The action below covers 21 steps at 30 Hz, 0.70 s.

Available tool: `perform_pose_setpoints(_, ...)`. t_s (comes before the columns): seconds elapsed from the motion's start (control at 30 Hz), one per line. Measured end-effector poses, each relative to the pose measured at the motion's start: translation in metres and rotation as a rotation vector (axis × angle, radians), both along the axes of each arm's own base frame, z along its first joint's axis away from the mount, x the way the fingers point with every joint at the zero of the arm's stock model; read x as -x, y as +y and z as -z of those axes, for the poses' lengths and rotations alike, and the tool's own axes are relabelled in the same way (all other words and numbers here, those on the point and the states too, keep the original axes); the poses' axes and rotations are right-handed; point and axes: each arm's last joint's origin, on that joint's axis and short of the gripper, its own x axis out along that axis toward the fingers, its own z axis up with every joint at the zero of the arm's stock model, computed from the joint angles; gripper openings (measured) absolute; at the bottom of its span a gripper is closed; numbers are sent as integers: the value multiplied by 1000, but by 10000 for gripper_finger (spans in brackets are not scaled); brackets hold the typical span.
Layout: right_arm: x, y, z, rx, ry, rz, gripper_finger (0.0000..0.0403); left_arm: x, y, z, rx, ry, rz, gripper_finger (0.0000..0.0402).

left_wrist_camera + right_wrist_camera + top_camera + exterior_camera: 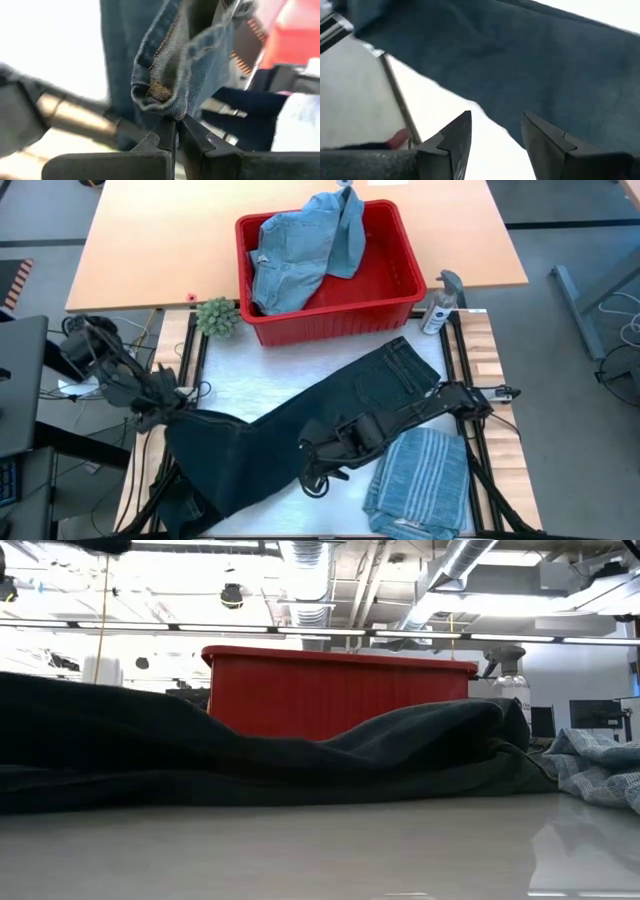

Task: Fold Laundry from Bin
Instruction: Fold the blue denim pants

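- The long dark navy trousers point(300, 430) lie spread diagonally across the near part of the table point(130, 260), running from the near left up toward the right; in the low view they form a dark ridge point(250, 765) in front of the bin.
- The left gripper point(176, 131) sits at the trousers' left end point(165, 412); its fingers are pressed together on a bunched, stitched hem of the dark cloth, which rises out of the pinch.
- The right gripper point(495, 135) is over the middle of the trousers point(340, 442); its fingers stand apart with nothing between them, the dark fabric just beyond their tips.
- The bright red bin point(400, 305) stands on the far side of the table, behind the trousers; light blue denim-like pieces point(295, 250) lie in its left part and one hangs over its far rim.
- A blue-grey white-striped towel point(420, 485) lies folded at the near right, just beside the trousers; its edge shows at the right in the low view point(600, 765).
- A spray bottle point(440, 305) stands just right of the bin; a small green plant point(217, 315) stands just left of it.
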Motion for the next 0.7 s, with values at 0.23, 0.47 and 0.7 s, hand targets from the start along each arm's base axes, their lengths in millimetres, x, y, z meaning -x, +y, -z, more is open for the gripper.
perform_pose_setpoints(0.23, 6, -13, 2, 13, 73, 105, 195, 7, 1, 1, 32, 94, 78, 0)
perform_pose_setpoints(0.47, 11, -16, 10, 39, 167, 148, 195, 8, -1, -8, 107, 120, 94, 0)
perform_pose_setpoints(0.7, 11, -19, 10, 45, 164, 163, 195, 7, 3, -49, 115, -111, 86, 0)
